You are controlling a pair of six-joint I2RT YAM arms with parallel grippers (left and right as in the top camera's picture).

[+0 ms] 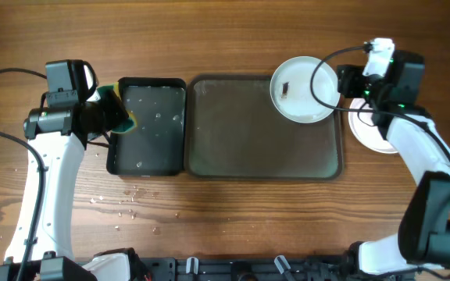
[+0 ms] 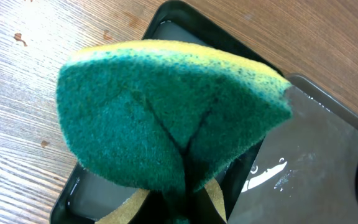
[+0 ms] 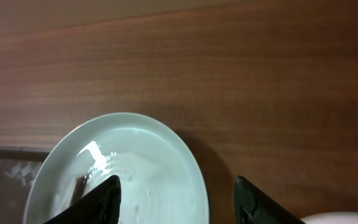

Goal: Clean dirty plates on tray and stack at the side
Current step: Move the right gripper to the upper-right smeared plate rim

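No text, label, brand, number or sign can be read in any of the 3 views.

Brown wood-grain tabletop. Carrying, side by side, a small black tray at left and a larger grey-green tray at centre, edges near touching. At right, just beside the big tray, a white plate, partly hidden. Sprinkled with water drops front left.
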